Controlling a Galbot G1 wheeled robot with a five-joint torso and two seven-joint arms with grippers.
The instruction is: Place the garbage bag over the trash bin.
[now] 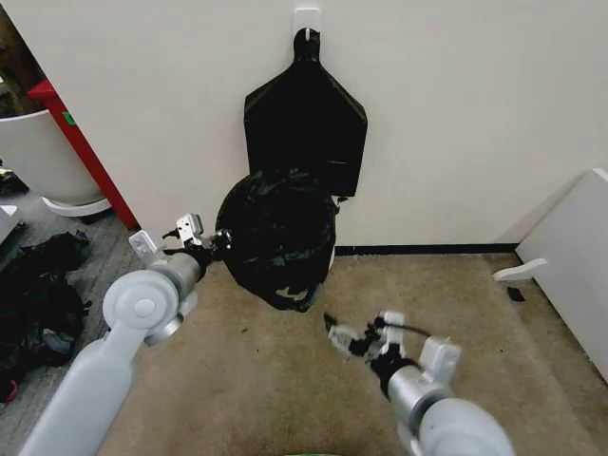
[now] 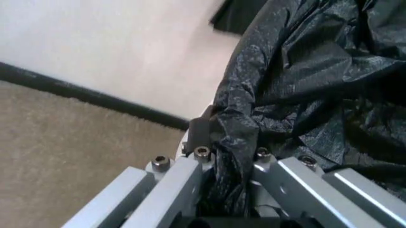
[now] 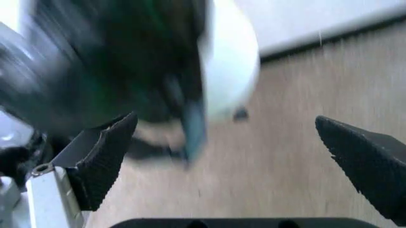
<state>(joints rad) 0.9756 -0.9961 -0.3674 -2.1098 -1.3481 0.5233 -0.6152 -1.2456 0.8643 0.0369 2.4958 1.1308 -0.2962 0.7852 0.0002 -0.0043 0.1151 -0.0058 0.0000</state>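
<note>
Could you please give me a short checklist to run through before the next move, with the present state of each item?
1. Left gripper shut on the glossy black thin-plastic garbage bag: ok; film is bunched between its jaws.
2. Bag draped over the small round white plastic trash bin: ok; white wall shows at one side.
3. Bag seated all around the rim: cannot tell; the far side is hidden.
4. Right gripper open and apart from the bag: ok; it hangs over the beige carpet.
5. Flat black bag bunch hanging on the wall, apart from the grippers: ok.
</note>
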